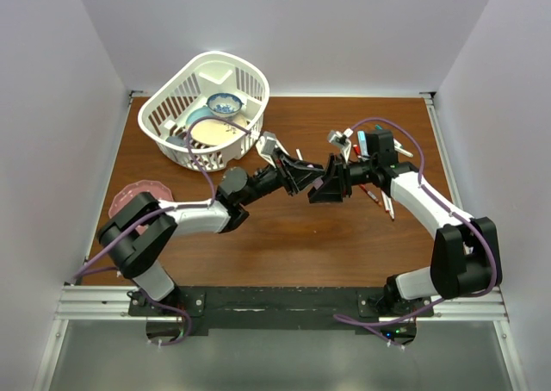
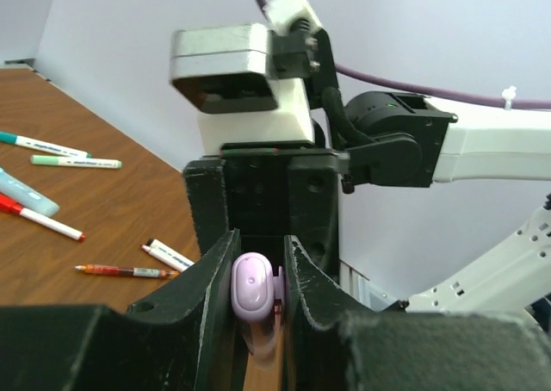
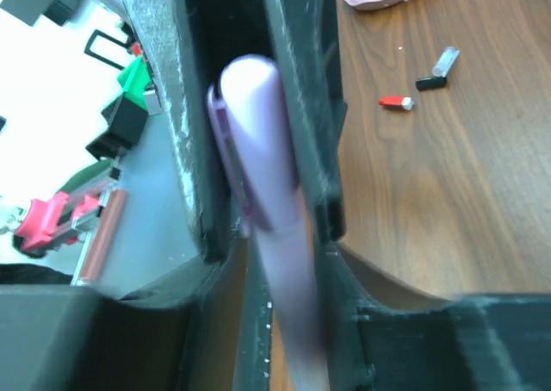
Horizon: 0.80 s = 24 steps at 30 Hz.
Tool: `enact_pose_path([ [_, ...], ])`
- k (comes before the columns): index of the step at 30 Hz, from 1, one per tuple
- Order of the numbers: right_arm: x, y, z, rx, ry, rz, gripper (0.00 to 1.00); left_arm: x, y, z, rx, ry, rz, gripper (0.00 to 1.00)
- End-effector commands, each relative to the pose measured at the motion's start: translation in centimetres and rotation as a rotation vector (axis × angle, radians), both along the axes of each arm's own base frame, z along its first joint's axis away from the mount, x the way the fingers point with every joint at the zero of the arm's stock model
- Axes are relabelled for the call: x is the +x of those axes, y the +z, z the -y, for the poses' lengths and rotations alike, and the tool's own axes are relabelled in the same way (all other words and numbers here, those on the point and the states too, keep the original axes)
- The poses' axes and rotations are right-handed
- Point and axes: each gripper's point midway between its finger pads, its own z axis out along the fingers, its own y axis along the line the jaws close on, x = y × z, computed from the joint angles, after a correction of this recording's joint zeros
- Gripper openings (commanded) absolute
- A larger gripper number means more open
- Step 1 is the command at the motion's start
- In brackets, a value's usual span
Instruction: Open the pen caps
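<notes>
A lilac pen is held steeply upright between my two grippers above the middle of the table. My left gripper [image 1: 303, 177] [image 2: 260, 262] is shut on the pen's lilac cap [image 2: 253, 289], whose rounded end and clip face its camera. My right gripper [image 1: 329, 187] [image 3: 288, 270] is closing on the lilac barrel [image 3: 293, 322]. In the right wrist view the cap [image 3: 250, 124] sits at the far end, still in line with the barrel. Whether it has come loose I cannot tell. A red cap [image 3: 394, 102] and a black-and-clear cap [image 3: 437, 71] lie on the wood.
Several pens lie on the table's right side [image 1: 379, 193], among them teal-ended ones [image 2: 76, 160], a light-blue one [image 2: 26, 193] and a red-ended one [image 2: 43, 220]. A white basket [image 1: 200, 156] with bowls stands back left. A pink plate [image 1: 138, 195] lies left.
</notes>
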Motion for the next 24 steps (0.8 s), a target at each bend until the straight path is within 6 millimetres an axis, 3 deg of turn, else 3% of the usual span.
enact_pose_path([
  [1, -0.6, 1.2, -0.1, 0.043, 0.039, 0.029, 0.04, -0.1, 1.6, 0.2, -0.026, -0.022, 0.052, 0.0],
  [3, -0.6, 1.2, -0.1, 0.042, 0.038, 0.031, 0.0, 0.4, 1.8, 0.0, -0.028, 0.005, 0.041, 0.0],
  [6, -1.1, 0.8, -0.4, 0.041, 0.051, 0.031, 0.0, 2.6, 4.0, -1.9, -0.058, 0.117, 0.059, 0.0],
  [7, -1.2, 0.6, -0.5, 0.04, 0.056, 0.031, 0.0, 4.3, 6.0, -3.3, -0.078, 0.176, 0.091, 0.0],
  [9, -1.7, 0.1, -1.1, 0.035, 0.081, 0.018, 0.0, 6.0, 9.4, -5.4, -0.1, 0.235, 0.14, 0.0],
  [10, -2.0, 0.1, -1.3, 0.037, 0.094, 0.016, 0.0, 7.7, 13.3, -7.8, -0.138, 0.298, 0.208, 0.0],
  [12, -2.6, -0.2, -1.9, 0.038, 0.125, -0.001, 0.0, 10.0, 16.0, -10.8, -0.134, 0.357, 0.255, 0.0],
  [13, -2.7, -0.2, -2.0, 0.041, 0.135, -0.004, 0.0, 10.2, 19.3, -11.9, -0.157, 0.382, 0.318, 0.0],
  [15, -3.0, -0.2, -2.2, 0.044, 0.15, -0.008, 0.0, 11.6, 21.0, -14.0, -0.124, 0.443, 0.341, 0.0],
  [16, -3.1, -0.2, -2.3, 0.044, 0.153, -0.007, 0.0, 11.3, 23.1, -15.0, -0.13, 0.471, 0.388, 0.0],
  [20, -2.7, -0.1, -2.3, 0.033, 0.135, 0.024, 0.0, 11.0, 24.1, -17.6, -0.116, 0.516, 0.392, 0.0],
  [21, -1.5, -1.0, -2.2, -0.028, 0.073, 0.067, 0.0, 10.6, 23.8, -17.7, -0.108, 0.511, 0.38, 0.0],
  [22, -1.5, -1.2, -1.7, -0.107, 0.037, 0.05, 0.0, 10.0, 23.0, -18.0, -0.096, 0.513, 0.351, 0.0],
  [24, 2.3, -4.4, 0.5, -0.357, -0.133, 0.221, 0.0, 9.5, 19.8, -17.3, -0.023, 0.455, 0.235, 0.0],
])
